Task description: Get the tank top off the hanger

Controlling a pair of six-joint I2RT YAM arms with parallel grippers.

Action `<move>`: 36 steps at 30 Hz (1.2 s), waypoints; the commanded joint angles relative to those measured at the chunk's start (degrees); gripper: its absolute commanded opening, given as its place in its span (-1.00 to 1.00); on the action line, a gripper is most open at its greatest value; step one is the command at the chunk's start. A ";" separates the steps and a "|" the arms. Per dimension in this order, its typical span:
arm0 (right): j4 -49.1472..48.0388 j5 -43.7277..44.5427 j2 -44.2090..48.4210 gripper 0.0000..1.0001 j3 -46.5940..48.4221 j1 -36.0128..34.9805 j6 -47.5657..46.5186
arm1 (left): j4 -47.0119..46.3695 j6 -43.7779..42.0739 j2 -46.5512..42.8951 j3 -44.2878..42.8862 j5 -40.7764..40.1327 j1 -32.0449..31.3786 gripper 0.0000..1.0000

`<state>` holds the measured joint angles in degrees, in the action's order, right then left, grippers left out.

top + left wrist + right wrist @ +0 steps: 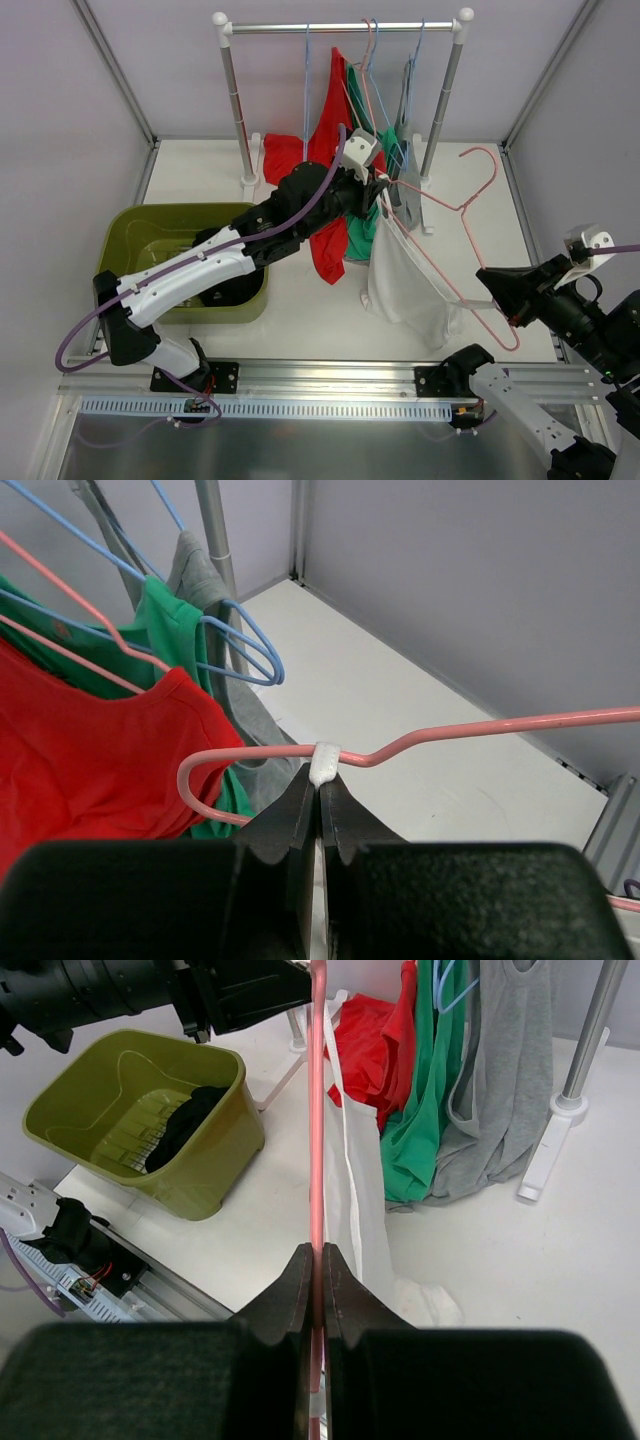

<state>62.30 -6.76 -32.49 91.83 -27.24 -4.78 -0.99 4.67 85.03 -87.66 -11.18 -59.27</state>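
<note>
Tank top (405, 285) clamped in left tool (321, 785), hanger (318, 1110) in right tool (317, 1255); bin (200, 1175): black cloth (185, 1125).

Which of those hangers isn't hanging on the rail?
The pink hanger carrying the white tank top: the right gripper holds it out over the table, while the other hangers hang from the rail.

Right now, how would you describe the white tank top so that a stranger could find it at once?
Find the rack at the back of the table. In front of it, not hanging on it, the right fingers clamp a pink hanger, and the tank top hangs from it. It is the only white garment; those on the rack are red, green and grey.
</note>
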 commanded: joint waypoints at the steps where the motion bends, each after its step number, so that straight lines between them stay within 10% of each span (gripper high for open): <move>1: -3.50 0.18 -1.61 -0.99 -0.42 0.09 -1.29 | -2.78 -1.50 -4.00 1.52 -2.79 -0.15 -0.98; 9: -3.68 -2.55 -1.96 -0.99 0.36 0.17 -1.03 | -2.70 -1.68 -3.65 2.05 -2.18 -0.15 -1.00; 13: -3.59 -2.99 -1.44 -0.99 0.63 0.09 -1.03 | -2.70 -1.50 -3.56 2.23 -1.39 -0.15 -0.71; 21: -3.59 -3.25 -0.73 -0.99 0.45 0.09 -1.03 | -2.78 -1.06 -3.47 2.93 -1.12 -0.15 -1.00; 29: -0.34 -8.17 1.20 -0.99 -2.00 0.09 -5.59 | -1.03 8.33 -6.63 5.12 -21.59 3.01 -1.00; 36: -0.69 -13.53 6.21 -0.99 -2.45 0.17 -7.97 | 3.72 18.36 -7.95 7.85 -14.85 11.45 -1.00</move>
<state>63.79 -16.14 -28.01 88.23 -27.24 -10.68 2.42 16.82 79.48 -81.01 -27.22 -49.69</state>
